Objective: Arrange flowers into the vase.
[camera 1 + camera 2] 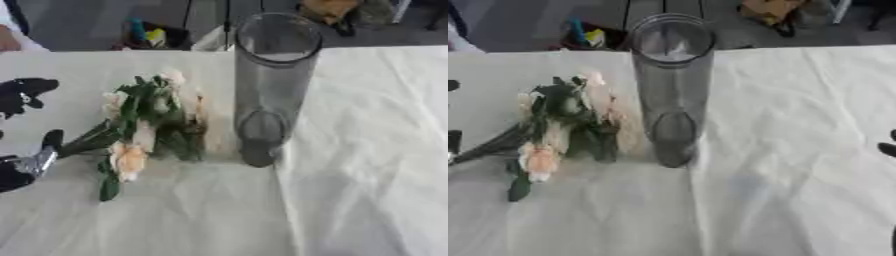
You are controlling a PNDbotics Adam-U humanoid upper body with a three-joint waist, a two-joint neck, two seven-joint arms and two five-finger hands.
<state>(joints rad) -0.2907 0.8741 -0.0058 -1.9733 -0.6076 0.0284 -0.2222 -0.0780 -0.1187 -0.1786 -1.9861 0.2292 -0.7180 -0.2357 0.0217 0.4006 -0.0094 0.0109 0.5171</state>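
Flowers (144, 125), a cream and peach bunch with green leaves, are lying near the white-clothed table's (367, 150) left edge, stems by the open black left hand (31, 160), ready for lifting into the tall clear glass vase (271, 85) standing empty alongside. Right hand (888, 147): finger state cannot be told.

The vase (273, 80) near the table's far edge looks like clear glass or clear plastic, I cannot tell which; its wall is smooth and glossy, with a greyish tint, and the cloth shows through it. The tablecloth (367, 165) is white fabric, matt, creased into soft folds and wrinkles towards the near edge. The flowers (149, 125) lying beside the vase have cream and peach petals with a soft, matt look, and dark green leaves with a slight sheen. At the table's left edge the left hand (31, 160) is matt black with a shiny silver metal part that catches the light.
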